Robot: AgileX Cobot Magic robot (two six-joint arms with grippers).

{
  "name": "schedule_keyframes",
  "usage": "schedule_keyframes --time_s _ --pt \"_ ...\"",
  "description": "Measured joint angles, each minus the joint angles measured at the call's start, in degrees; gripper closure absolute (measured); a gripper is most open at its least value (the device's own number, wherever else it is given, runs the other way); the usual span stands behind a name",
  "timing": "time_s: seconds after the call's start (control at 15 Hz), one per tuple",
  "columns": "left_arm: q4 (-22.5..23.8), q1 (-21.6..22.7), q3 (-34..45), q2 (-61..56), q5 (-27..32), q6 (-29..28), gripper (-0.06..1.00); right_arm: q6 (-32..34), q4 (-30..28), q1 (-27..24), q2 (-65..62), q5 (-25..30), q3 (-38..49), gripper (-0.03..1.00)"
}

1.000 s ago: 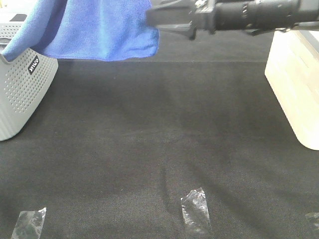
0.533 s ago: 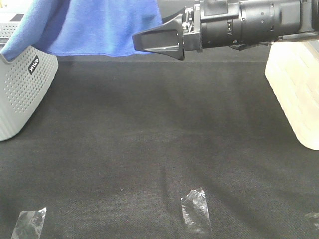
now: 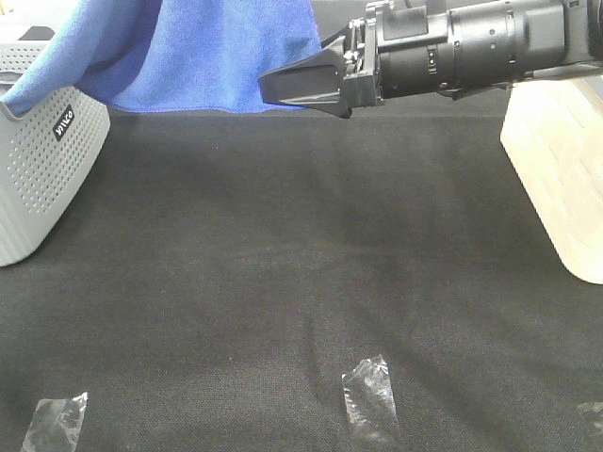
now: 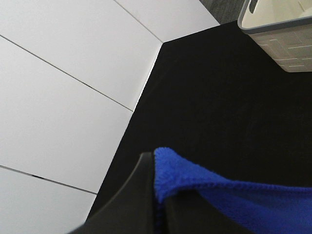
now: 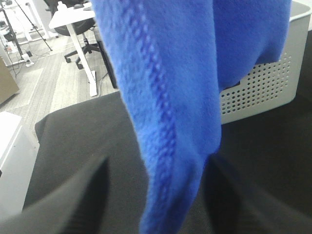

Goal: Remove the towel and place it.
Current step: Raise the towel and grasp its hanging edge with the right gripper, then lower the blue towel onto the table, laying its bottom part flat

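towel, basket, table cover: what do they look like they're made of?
Towel: soft blue cloth, microfibre-like, with a fuzzy nap and a stitched hem.
Basket: likely moulded grey plastic, matte, with regular perforations.
Table cover: black, matte and finely textured. Probably felt or a foam mat, can't tell which.

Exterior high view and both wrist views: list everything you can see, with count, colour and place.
towel: one, royal blue, hanging at the back left, one end over the basket
basket: one, grey, perforated, left edge of the mat
box: one, pale cream, right edge of the mat
tape pieces: three, clear, along the mat's near edge
mat: one, black, covering the table
left gripper: one, black, shut on a towel corner
right gripper: one, black, open, straddling the towel's stitched edge
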Motion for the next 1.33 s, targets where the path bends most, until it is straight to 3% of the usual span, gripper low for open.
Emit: schedule_keyframes --time_s 0.2,0.27,0.53,0.73,0.87,1.0,1.13,1.2,1.33 --pt "-1.72 0.0 0.0 0.0 0.0 0.0 0.94 0.0 0.0 0.0 0.0 -0.23 0.0 0.84" --pt "-2.64 0.0 0.0 0.0 0.11 0.0 0.94 0.63 0.0 0.0 0.0 -0.06 0.0 0.94" --pt "-3.38 0.0 0.0 0.0 0.57 0.0 0.94 8.08 -0.46 0.0 0.0 -0.74 0.0 0.94" --pt "-3.38 0.0 0.0 0.8 1.78 -1.09 0.94 19.02 -7.79 0.0 -3.09 -11.0 0.0 0.94" --pt "-3.38 0.0 0.0 2.06 5.5 -2.06 0.94 29.97 -19.77 0.0 -7.79 -16.84 -1.55 0.94" --pt "-3.38 0.0 0.29 2.69 5.67 -2.18 0.94 46.52 -36.21 0.0 -10.37 -17.36 -6.53 0.94" --pt "-3.38 0.0 0.34 3.15 2.75 -2.18 0.94 66.81 -55.86 0.0 -10.71 -15.01 -14.55 0.94" --pt "-3.38 0.0 0.34 3.55 0.69 -2.35 0.94 73.51 -63.77 0.0 -10.71 -13.64 -18.45 0.94" --pt "-2.12 0.06 0.34 5.1 -5.27 -2.35 0.94 80.79 -75.86 0.0 -10.71 -12.49 -27.04 0.94"
